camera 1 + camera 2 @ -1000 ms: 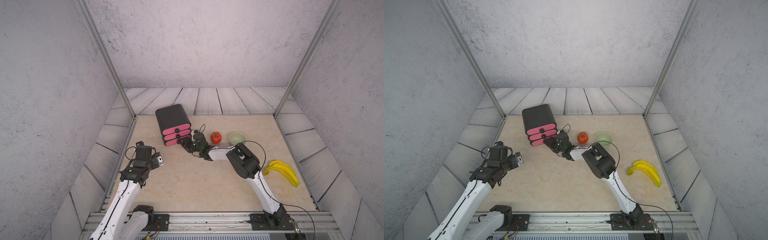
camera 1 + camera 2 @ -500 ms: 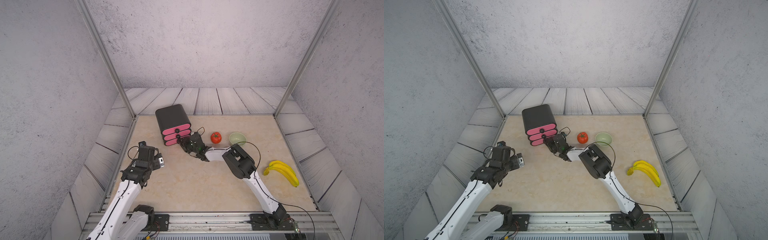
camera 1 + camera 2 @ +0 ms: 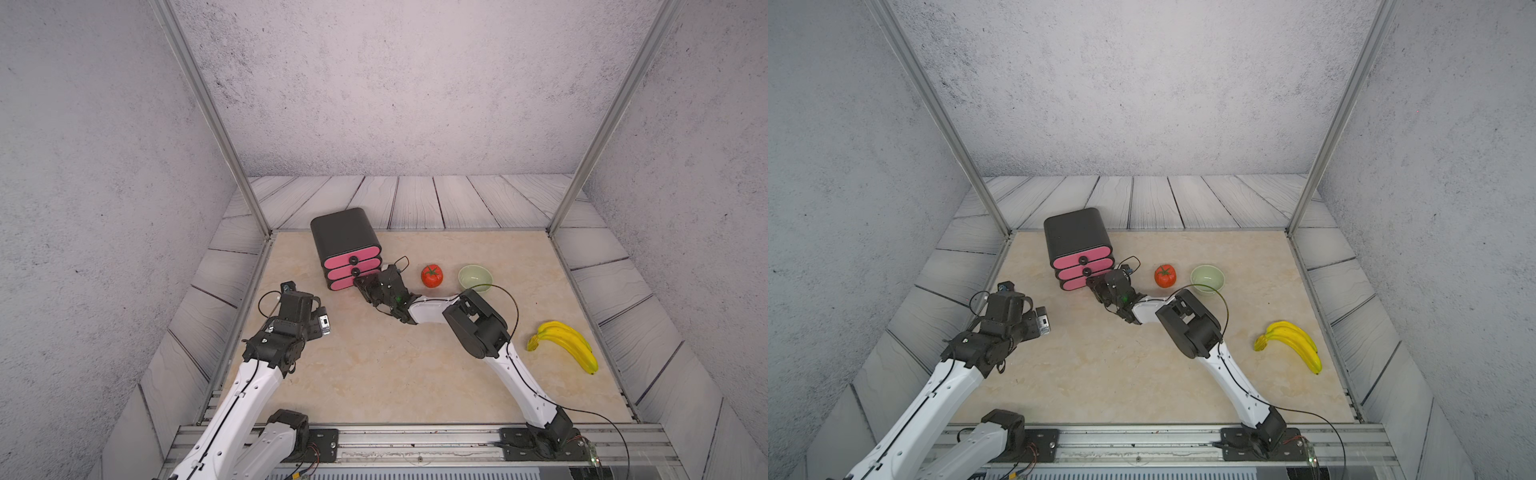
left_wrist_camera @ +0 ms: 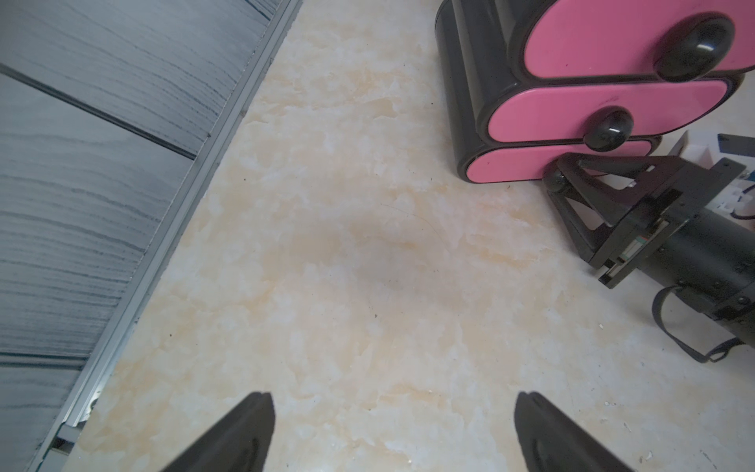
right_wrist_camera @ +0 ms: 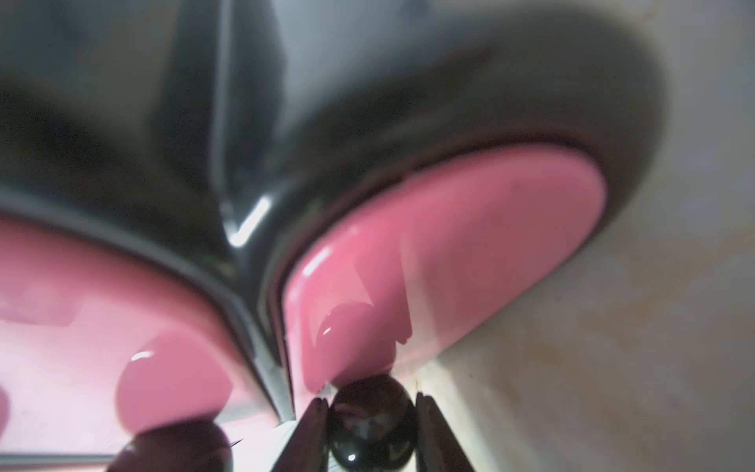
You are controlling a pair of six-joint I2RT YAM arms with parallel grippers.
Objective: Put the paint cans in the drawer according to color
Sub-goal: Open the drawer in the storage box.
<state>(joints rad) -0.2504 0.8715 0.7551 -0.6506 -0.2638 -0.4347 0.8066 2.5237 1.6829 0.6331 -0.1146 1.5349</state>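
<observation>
A red tomato (image 3: 432, 276) with a green stem stands upright on the beige marbled worktop (image 3: 374, 374). Just beside it, apart from it, sits a pale green bowl (image 3: 475, 275). A bunch of yellow bananas (image 3: 565, 343) lies flat, well apart from both, near the worktop's right edge. Grey planks (image 3: 415, 203) border the worktop. Metal posts (image 3: 210, 116) rise at its far corners before mottled grey walls (image 3: 395, 83).

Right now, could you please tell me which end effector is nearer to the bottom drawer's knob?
Right. The right end effector sits on the bottom knob, fingers either side; the left end effector hangs open, well short of it.
</observation>
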